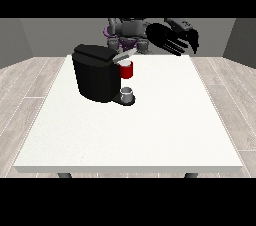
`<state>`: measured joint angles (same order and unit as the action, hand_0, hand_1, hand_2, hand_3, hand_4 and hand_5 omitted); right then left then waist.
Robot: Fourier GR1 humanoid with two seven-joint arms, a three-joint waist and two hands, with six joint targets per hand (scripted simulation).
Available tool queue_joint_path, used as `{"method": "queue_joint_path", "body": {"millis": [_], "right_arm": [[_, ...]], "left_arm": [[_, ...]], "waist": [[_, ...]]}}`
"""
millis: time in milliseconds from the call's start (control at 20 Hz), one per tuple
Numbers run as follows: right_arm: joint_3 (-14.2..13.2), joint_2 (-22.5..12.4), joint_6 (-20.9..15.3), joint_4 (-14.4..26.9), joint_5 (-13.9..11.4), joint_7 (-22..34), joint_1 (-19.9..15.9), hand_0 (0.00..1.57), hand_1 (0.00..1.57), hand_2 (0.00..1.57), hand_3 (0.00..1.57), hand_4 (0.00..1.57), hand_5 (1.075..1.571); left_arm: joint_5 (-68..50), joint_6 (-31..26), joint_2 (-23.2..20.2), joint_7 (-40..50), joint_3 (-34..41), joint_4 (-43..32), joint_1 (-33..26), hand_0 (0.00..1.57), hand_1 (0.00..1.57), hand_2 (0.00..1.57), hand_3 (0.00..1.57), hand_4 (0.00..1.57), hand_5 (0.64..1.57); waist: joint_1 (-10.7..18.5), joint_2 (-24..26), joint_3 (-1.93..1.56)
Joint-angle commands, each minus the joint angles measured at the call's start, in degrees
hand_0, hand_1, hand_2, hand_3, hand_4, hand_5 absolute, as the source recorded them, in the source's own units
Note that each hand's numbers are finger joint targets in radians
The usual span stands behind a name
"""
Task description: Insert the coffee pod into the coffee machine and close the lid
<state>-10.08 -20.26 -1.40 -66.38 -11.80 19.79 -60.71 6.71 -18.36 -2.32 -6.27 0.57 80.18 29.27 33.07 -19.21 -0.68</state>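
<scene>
Hovering with fingers spread, hand point(172, 40) at view's right, above and rightward of machine point(97, 75); lid point(125, 57) ajar, nearest it.

The robot's torso point(131, 31) is grey, built from blocky, rounded segments, with darker grey patches across the middle. A purple piece point(108, 33) shows at the torso's edge, on the side away from the hand, and a smaller purple patch sits lower by the waist. Pale grey cylinder-like parts point(144, 46) line the bottom of the body. The hand at the view's right point(172, 40) is glossy black, with long slender fingers. The forearm point(181, 24) behind the hand is dark grey.
</scene>
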Motion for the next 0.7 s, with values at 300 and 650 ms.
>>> {"method": "queue_joint_path", "body": {"millis": [300, 650], "right_arm": [[3.5, 8.14, -1.5, 3.18, 0.82, -8.36, -5.93, 0.0, 0.0, 0.0, 0.0, 0.0, 1.571], [8.86, 16.92, -0.8, 1.44, 1.53, -15.91, 1.31, 0.0, 0.0, 0.0, 0.0, 0.18, 1.571]], "left_arm": [[-1.51, -0.21, -1.94, 0.76, 2.82, -0.56, 1.01, 0.0, 0.0, 0.0, 0.0, 0.3, 1.571], [-2.41, -0.11, -2.77, -1.46, 4.78, -2.26, -6.19, 0.0, 0.0, 0.0, 0.0, 0.25, 1.571]], "waist": [[-2.86, -0.06, 0.71], [-9.77, 6.08, 0.69]]}}
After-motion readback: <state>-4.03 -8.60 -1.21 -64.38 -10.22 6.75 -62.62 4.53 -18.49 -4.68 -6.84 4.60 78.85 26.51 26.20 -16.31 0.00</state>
